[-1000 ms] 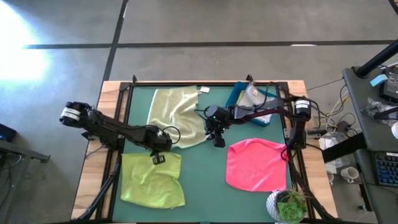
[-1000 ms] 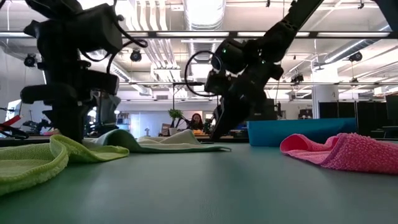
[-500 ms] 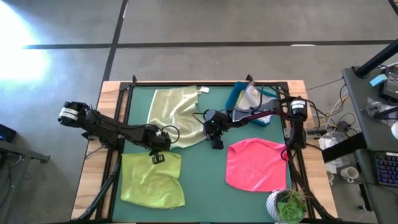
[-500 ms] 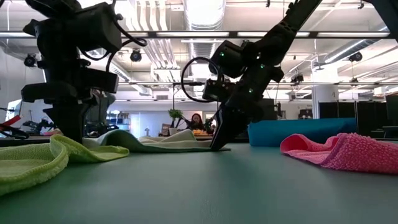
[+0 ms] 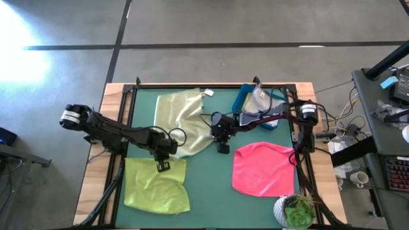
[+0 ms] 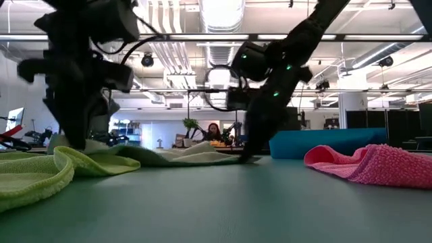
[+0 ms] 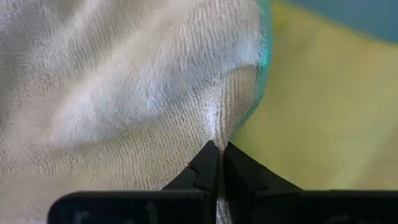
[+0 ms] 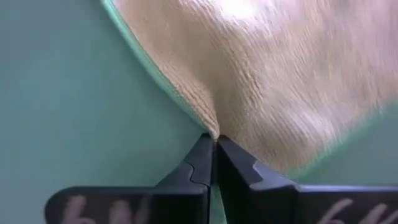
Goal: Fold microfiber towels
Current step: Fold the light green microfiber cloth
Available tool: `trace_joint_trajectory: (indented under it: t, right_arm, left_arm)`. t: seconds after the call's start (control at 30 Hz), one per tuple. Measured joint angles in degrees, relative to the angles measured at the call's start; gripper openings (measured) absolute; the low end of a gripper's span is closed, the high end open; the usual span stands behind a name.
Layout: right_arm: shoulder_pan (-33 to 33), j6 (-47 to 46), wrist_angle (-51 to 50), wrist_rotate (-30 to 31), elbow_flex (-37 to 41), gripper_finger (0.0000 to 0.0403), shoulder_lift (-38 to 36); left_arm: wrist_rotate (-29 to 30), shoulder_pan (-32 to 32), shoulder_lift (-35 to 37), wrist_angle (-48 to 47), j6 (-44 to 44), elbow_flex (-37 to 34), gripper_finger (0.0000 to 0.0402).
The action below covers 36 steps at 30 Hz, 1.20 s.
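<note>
A pale green towel lies rumpled at the table's far middle. My left gripper is shut on its near left corner, and my right gripper is shut on its near right corner. A lime green towel lies spread at the near left, its far edge under the left gripper. A hot pink towel lies spread at the near right. A light grey towel lies in the blue bin. My left gripper pinches the pale green towel's teal-trimmed edge between its two shut fingertips, coming from above. The cloth puckers into a fold at the tips and stays low over the lime towel. My right gripper pinches the towel's edge at its near right corner between its fingertips, pointing down. The corner lies at table height, and the cloth puckers at the tips.
The blue bin stands at the far right, close behind the right arm. A potted plant sits at the table's near right corner. Bare green mat shows between the lime and pink towels.
My right gripper has come down and a little toward the table's left onto the pale green towel's near right corner and has taken hold of it. My left gripper has stayed shut on the near left corner, shifting slightly toward the near edge.
</note>
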<state>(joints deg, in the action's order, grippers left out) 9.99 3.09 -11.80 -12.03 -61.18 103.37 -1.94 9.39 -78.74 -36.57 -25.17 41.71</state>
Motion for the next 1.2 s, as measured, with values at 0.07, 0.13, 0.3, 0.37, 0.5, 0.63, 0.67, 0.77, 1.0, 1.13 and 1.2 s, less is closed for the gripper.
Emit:
trace_joint_trajectory:
  t: [0.07,0.13,0.3,0.37,0.5,0.63,0.67,0.77,1.0,1.13,1.2]
  right_arm:
    - [-0.8,-2.7,-4.1,-0.1,0.1,0.0009,-2.8]
    - [-2.3,-4.8,-7.0,1.4,-0.7,0.0009,-5.5]
    - [-7.4,-12.0,-14.4,6.3,-2.0,0.0009,-10.9]
    - [-9.8,-15.1,-15.8,8.0,-2.5,0.0008,-12.2]
    - [-14.3,-22.7,-19.3,11.4,-4.8,0.0008,-13.4]
    - [-19.3,-28.4,-22.5,15.2,-8.2,0.0008,-13.1]
    - [-20.5,-29.6,-22.7,15.6,-9.2,0.0008,-13.0]
    - [-24.0,-33.0,-25.8,17.8,-12.7,0.0008,-12.3]
    - [-29.3,-40.4,-34.9,26.6,-22.2,0.0008,-9.0]
    - [-29.8,-40.0,-38.2,30.7,-26.1,0.0008,-7.7]
    - [-29.8,-39.0,-39.8,33.2,-27.6,0.0008,-7.8]
  left_arm:
    - [-2.3,0.0,0.1,0.0,0.0,1.6,0.0]
    - [-4.1,0.0,0.2,-0.5,0.3,3.4,0.0]
    - [-5.3,0.2,1.1,-9.6,0.5,8.4,0.0]
    - [-5.3,0.5,1.8,-12.8,0.5,9.7,0.0]
    - [-6.9,2.5,3.3,-15.9,-1.1,11.2,0.0]
    - [-7.8,6.9,4.3,-16.4,-5.1,12.4,0.0]
    - [-7.8,8.2,4.5,-16.5,-6.1,12.7,0.0]
    - [-7.7,11.5,4.7,-16.2,-10.5,13.9,0.0]
    - [-2.6,17.1,5.4,-16.6,-16.4,14.9,0.0]
    - [4.5,17.1,5.7,-17.0,-16.3,16.1,0.0]
    - [8.1,16.9,5.7,-17.9,-15.0,17.6,0.0]
